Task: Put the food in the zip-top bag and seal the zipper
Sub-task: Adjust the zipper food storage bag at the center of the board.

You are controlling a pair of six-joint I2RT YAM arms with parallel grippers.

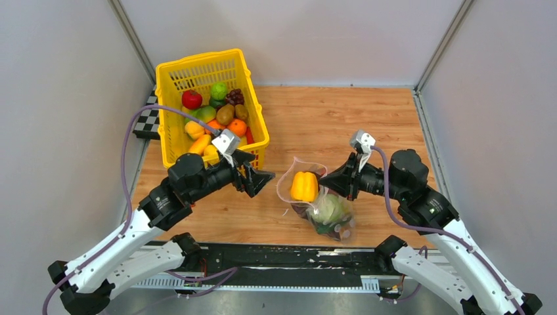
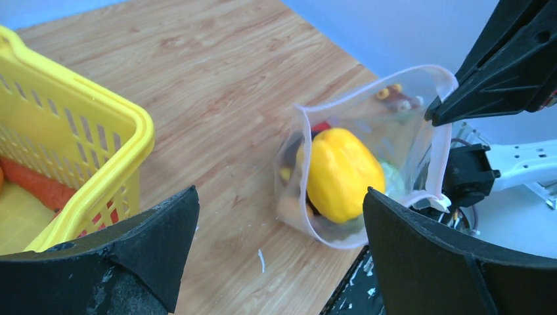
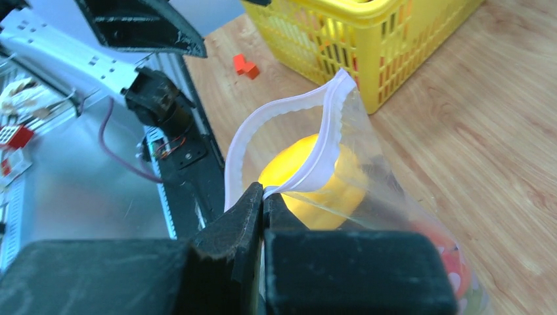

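zip-top bag point(image 1: 320, 209) | mouth toward basket point(image 1: 197, 65) | right gripper point(image 1: 322, 178) pinching rim

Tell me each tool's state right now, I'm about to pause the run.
Left tool: open, holding nothing.
Right tool: shut, pinching the rim of the zip-top bag.

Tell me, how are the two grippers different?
The left gripper is wide open; the right gripper is shut. The left gripper holds nothing, while the right gripper pinches the rim of the bag. The left gripper sits by the basket; the right gripper is on the other side of the bag. Both are black.
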